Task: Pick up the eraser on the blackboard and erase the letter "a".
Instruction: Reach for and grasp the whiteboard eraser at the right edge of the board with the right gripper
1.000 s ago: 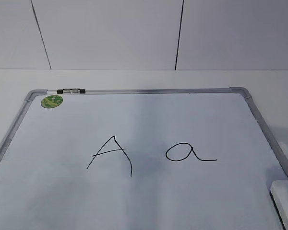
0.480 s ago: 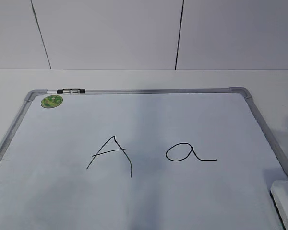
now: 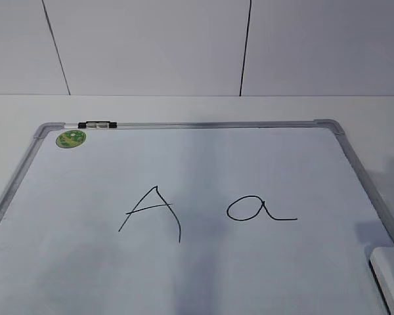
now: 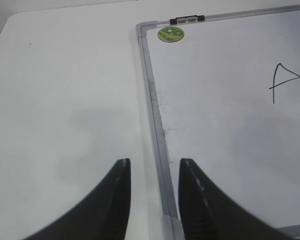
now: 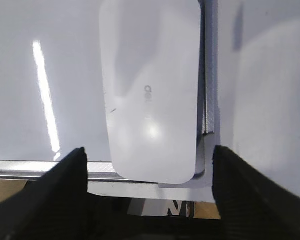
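Note:
The blackboard [image 3: 249,164] is a white board in a grey frame, lying flat on the table. The letter "a" [image 3: 253,210] is drawn right of centre, next to a capital "A" [image 3: 154,213]. The white eraser [image 3: 391,279] lies on the board's near right corner. In the right wrist view the eraser [image 5: 152,90] lies lengthwise, its near end over the frame. My right gripper [image 5: 149,155] is open wide, with one finger on either side of that end and not touching it. My left gripper [image 4: 152,167] is open and empty over the board's left frame [image 4: 155,115].
A black-and-silver marker [image 3: 97,124] is clipped to the board's far frame, with a green round sticker [image 3: 71,138] just below it. White table surrounds the board, and a white panelled wall stands behind. Neither arm shows in the exterior view.
A faint shadow near the board's right edge has crept away from the eraser. Board, letters and eraser have not moved.

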{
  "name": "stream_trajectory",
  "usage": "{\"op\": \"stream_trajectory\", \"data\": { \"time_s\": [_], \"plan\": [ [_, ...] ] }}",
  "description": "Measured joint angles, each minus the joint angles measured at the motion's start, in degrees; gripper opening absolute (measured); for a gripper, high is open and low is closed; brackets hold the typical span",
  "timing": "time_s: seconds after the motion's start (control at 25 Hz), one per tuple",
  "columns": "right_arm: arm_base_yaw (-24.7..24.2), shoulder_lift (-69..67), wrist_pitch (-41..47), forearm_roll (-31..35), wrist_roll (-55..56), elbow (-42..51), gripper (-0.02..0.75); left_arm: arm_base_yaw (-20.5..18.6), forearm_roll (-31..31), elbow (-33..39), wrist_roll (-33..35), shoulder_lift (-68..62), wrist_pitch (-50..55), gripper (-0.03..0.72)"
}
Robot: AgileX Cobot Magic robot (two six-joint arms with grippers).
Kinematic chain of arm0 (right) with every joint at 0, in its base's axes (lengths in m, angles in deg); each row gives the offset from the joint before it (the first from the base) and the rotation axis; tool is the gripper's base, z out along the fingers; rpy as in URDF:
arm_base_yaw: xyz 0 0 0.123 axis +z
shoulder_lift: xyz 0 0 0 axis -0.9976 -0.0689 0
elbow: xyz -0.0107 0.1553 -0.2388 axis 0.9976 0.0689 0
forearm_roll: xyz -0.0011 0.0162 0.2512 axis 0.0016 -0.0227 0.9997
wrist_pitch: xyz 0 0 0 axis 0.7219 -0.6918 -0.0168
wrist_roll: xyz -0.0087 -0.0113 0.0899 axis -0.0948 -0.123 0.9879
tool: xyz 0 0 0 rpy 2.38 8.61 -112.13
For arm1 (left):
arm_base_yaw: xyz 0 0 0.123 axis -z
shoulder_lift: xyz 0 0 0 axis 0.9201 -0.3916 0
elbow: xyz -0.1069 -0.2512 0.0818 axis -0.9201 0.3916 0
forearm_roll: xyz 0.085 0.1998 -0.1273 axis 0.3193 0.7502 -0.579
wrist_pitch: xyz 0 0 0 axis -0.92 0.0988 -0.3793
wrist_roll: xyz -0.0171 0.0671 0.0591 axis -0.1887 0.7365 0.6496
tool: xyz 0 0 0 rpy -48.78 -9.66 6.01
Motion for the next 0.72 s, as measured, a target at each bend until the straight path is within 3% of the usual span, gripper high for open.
{"op": "stream_trajectory", "data": {
  "time_s": [0.72],
  "plan": [
    [0.0, -0.4, 0.8, -2.2, 1.5, -0.1, 0.592, 0.0, 0.0, 0.0, 0.0, 0.0, 0.0, 0.245]
  ]
}}
